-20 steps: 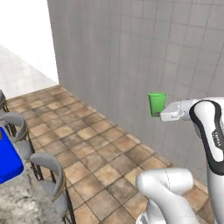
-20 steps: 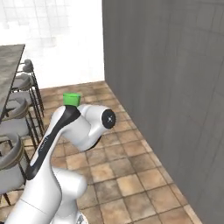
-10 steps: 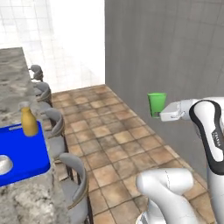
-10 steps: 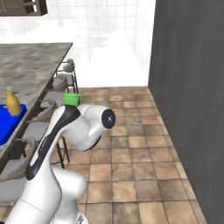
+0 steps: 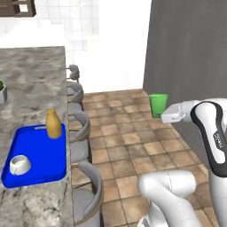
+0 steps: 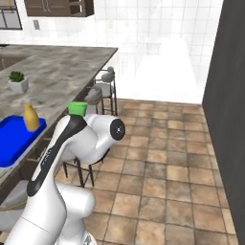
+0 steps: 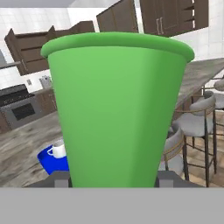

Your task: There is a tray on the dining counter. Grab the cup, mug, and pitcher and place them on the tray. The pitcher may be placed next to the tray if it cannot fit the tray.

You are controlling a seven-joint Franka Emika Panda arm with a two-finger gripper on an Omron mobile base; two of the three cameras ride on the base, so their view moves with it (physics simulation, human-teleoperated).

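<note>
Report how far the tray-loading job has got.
Done: the mug and the pitcher already stand on the blue tray on the dining counter. In hand: the pincer is shut on the green cup, held upright in the air over the tiled floor, off to the side of the counter. Left: carry the cup across and set it on a bare part of the tray.

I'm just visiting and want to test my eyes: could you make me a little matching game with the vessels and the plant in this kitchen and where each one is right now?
Things:
1. Bright green tapered cup
2. Squat white mug
3. Yellow-orange bottle-shaped pitcher
4. Small potted plant

Places:
A. Far end of the blue tray
B. Bare stone counter, beyond the tray
C. Held in the pincer, over the tiled floor
D. Near end of the tray

Pairs: 1-C, 2-D, 3-A, 4-B
</note>
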